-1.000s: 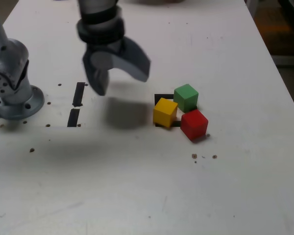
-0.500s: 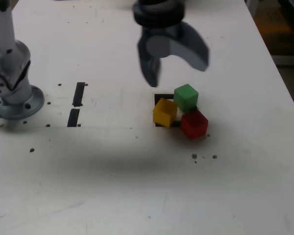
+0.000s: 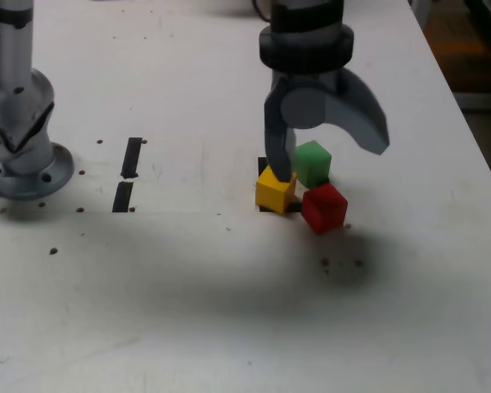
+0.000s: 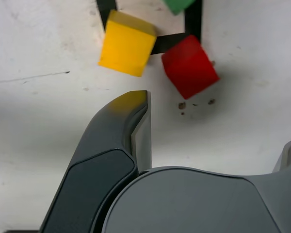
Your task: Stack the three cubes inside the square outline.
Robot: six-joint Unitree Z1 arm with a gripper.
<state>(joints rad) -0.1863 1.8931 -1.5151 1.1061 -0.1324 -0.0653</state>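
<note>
The gripper [image 3: 331, 160] is held wide open, nothing gripped, above the cube cluster. The yellow cube [image 3: 275, 187], green cube [image 3: 313, 162] and red cube [image 3: 324, 207] are seen unstacked, crowded on the black square outline [image 4: 192, 20]. Two black tape strips [image 3: 131, 157] are seen toward the exterior view's left.

No legible text, label, brand, number or sign found in either view. The cubes' faces, the table surface and the arm's housing carry no readable markings.
</note>
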